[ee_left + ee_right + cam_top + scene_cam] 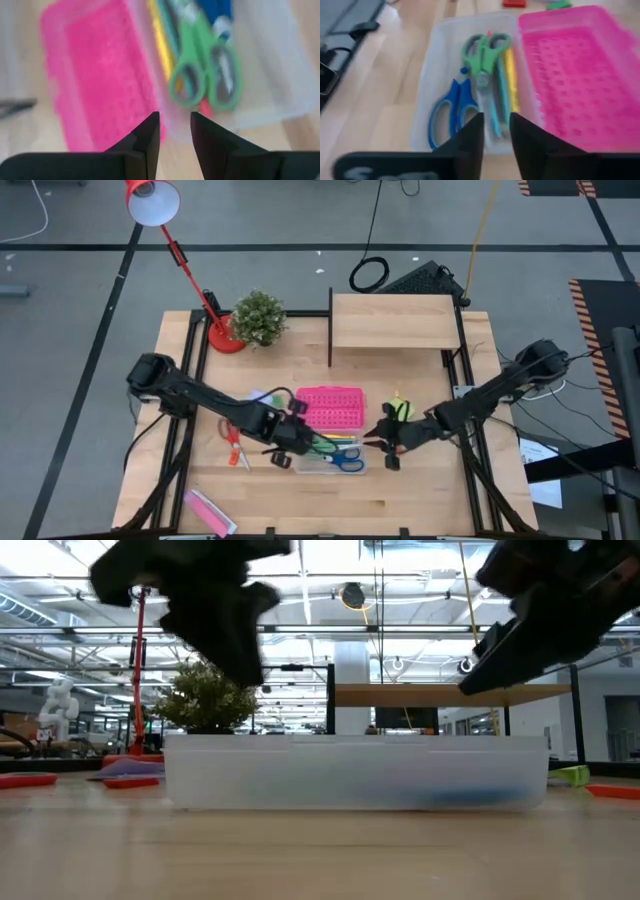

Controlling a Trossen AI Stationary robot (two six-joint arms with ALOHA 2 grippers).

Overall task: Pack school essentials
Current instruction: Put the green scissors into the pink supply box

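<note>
Closest to the low camera, bare counter (320,860) runs up to the long wall of the clear box (355,785), with a blue smear showing through near its right end. Both arms hang above that box. From overhead the left gripper (283,452) sits at the box's left end and the right gripper (390,450) just off its right end, with open wood in front of both. Each wrist view shows its own two fingers a narrow gap apart and holding nothing.

The wrist views look into the box: green scissors (485,50) lie beside blue scissors (450,107), with a yellow pencil (511,75) along the wall by the pink lid (575,85). Overhead shows red scissors (234,446) on the counter left of the box, a pink packet (210,511) near the front edge, and a lime note pad (401,409) right of the lid. Farther back stand a plant (258,318), a red lamp (165,220) and a wooden shelf (393,320)
</note>
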